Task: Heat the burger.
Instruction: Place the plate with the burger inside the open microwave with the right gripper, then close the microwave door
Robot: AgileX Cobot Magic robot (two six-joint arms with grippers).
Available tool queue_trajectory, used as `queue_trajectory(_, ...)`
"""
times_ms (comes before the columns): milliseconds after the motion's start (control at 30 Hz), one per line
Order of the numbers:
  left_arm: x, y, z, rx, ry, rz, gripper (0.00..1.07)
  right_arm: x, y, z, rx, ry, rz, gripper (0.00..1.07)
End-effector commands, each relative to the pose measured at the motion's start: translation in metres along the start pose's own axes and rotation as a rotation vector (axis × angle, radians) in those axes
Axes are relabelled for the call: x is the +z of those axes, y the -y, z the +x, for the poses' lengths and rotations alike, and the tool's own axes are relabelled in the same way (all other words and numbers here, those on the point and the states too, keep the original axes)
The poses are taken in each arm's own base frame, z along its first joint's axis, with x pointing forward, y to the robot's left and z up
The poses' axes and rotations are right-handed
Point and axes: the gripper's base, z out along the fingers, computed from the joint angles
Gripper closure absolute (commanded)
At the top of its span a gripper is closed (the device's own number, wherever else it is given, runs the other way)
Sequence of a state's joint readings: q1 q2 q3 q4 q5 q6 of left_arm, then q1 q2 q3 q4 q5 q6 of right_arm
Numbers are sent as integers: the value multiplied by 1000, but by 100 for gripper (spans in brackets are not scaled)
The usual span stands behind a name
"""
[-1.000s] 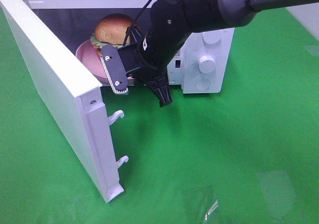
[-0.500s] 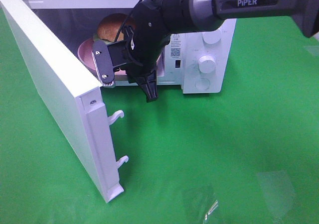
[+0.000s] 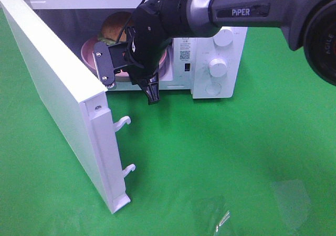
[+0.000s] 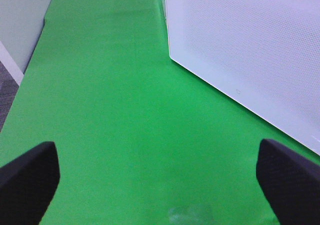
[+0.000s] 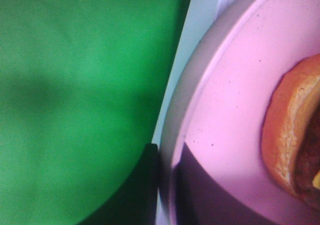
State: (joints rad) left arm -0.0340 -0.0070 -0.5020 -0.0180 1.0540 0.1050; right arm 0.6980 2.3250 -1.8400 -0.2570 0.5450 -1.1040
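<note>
A white box-shaped microwave oven (image 3: 233, 52) stands on the green counter (image 3: 236, 157) with its door (image 3: 52, 89) swung wide open. A shallow round pink plate (image 3: 88, 55) sits inside the cavity. Crumpled clear plastic film (image 3: 223, 219) lies well in front of the oven.

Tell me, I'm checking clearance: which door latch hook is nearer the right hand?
The upper hook, closer to the right hand; the lower hook sits near the door's bottom corner.

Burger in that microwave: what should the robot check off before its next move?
1. Burger on the pink plate inside the microwave: ok.
2. Right gripper open, holding nothing: ok.
3. Right gripper out of the doorway: not ok, it hangs at the opening.
4. Door shut: not ok, wide open.
5. Left gripper open and free: ok.
6. Whole pink plate past the doorway: cannot tell.
</note>
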Motion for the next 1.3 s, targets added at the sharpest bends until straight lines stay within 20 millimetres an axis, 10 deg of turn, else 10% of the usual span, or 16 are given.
queue_trajectory(33,-2,0,1,2,33,2,7,-5,12,-2,-10,19,71,104)
queue_trajectory(467,-2,0,1,4,33,-1,7,-3,11,-2,67,22,64,66)
queue_trajectory(1300,-2,0,1,4,33,-1,7,-33,-12,6,139,7,-16,51)
